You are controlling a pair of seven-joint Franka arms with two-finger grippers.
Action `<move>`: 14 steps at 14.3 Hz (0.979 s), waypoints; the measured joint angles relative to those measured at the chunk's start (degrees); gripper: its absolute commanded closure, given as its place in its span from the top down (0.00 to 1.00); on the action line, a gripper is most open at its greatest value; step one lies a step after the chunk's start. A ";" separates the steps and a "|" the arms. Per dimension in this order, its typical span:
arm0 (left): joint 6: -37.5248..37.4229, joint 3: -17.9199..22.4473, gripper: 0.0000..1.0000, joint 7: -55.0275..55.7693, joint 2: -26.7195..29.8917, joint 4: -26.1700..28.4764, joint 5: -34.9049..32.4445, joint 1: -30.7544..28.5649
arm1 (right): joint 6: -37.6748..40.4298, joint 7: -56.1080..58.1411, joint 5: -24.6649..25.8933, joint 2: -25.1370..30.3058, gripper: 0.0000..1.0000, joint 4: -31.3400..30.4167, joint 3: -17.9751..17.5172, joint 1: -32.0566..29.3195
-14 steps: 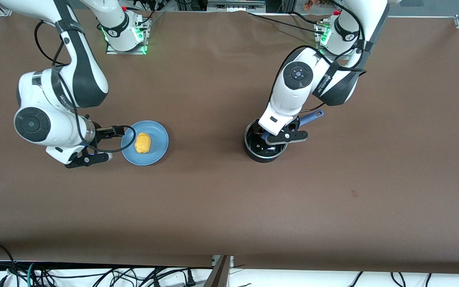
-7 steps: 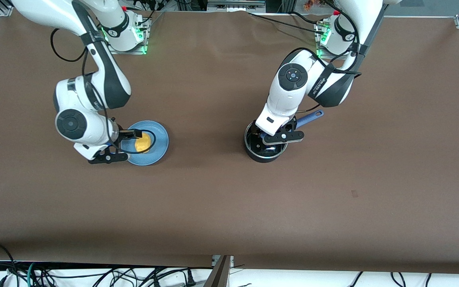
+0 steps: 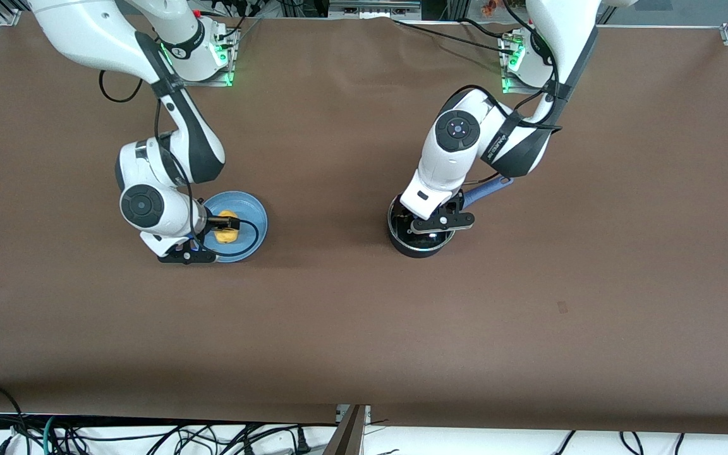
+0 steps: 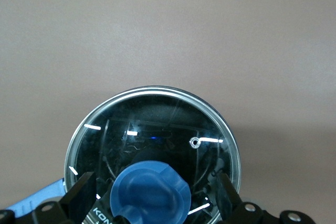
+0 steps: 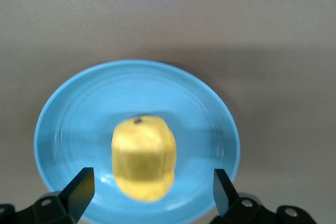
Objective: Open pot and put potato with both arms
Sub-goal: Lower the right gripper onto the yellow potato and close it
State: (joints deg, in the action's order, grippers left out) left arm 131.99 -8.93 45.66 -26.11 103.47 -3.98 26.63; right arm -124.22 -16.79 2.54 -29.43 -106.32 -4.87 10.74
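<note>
Pot (image 3: 421, 237), centre-right of front view, glass lid (image 4: 152, 140) on | plate (image 3: 247, 234) centre-left, potato (image 3: 226, 229) on it | left gripper (image 4: 152, 203) spread astride knob (image 4: 149, 195) | right gripper (image 5: 149, 192) spread over potato | nothing lifted yet.

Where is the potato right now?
The potato lies on the blue plate toward the right arm's end of the table, under the open right gripper.

Lidded pot (image 3: 419, 237); potato (image 5: 143, 157) on plate (image 5: 73, 108)

The brown table (image 3: 351, 316) carries the pot (image 3: 416, 245) and a blue plate (image 3: 251, 235).
</note>
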 measured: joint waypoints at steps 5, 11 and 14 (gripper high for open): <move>1.02 0.04 1.00 0.23 -0.75 0.09 -2.77 0.00 | -4.48 -3.66 -0.01 -3.23 1.00 -0.08 -0.08 2.23; 1.82 0.07 1.00 2.64 -1.27 0.20 -2.77 0.00 | -4.45 -3.83 -0.01 -3.34 1.00 -0.21 0.16 2.45; 1.88 0.07 1.00 2.73 -1.47 0.34 -2.77 0.00 | -3.47 -2.76 0.00 -3.24 1.00 -0.53 0.47 2.42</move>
State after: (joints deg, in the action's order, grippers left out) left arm 133.87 -8.86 48.39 -27.57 103.81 -6.75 26.63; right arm -127.70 -19.55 2.55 -32.68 -106.85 -4.40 13.15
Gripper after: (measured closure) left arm 0.000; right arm 0.000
